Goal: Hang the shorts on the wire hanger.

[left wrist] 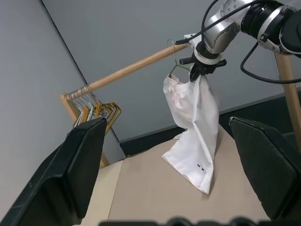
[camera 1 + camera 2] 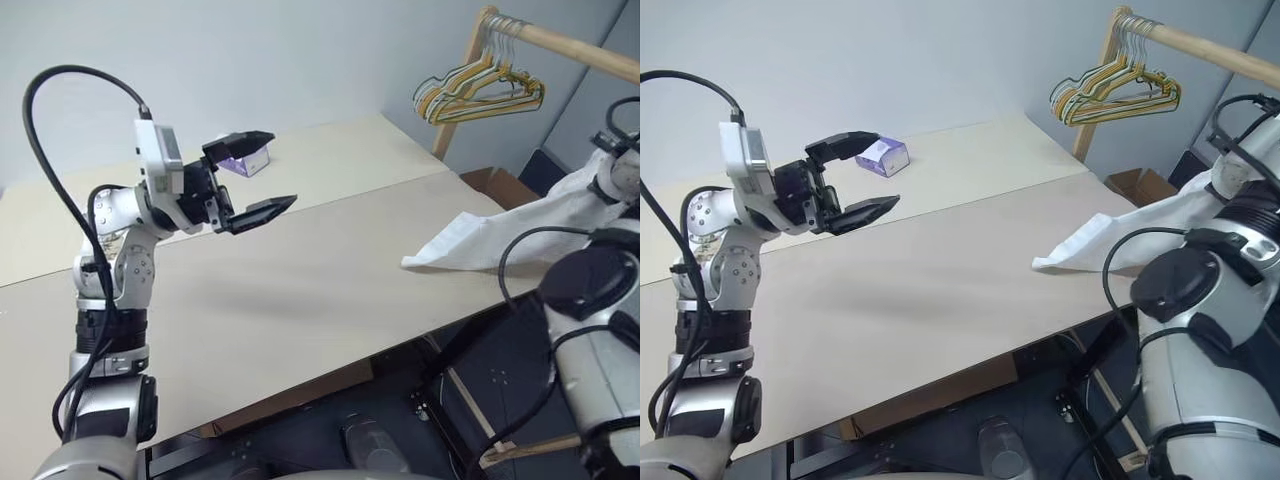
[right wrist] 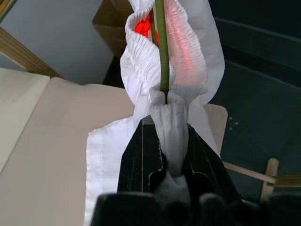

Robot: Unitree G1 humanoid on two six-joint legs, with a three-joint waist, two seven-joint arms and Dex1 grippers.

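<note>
At three o'clock, off the table's [image 2: 300,290] edge, the right gripper [image 1: 201,69] pinches the shorts' [image 1: 193,122] waistband with the wire hanger [image 3: 161,47]; the hem drapes onto the tabletop. At nine o'clock, the left gripper [image 2: 255,180] hovers, spread wide.

The white shorts [image 1: 193,127] hung lengthwise from their gathered waistband, the lower hem trailing onto the tan table [image 2: 300,280]. A thin olive-grey wire hanger [image 3: 161,47] ran up through the bunched waistband, touching the cloth.

Tabletop [image 2: 300,290] mid bare; shorts [image 2: 480,235] drape right edge; tissue box [image 2: 883,155] far side
</note>
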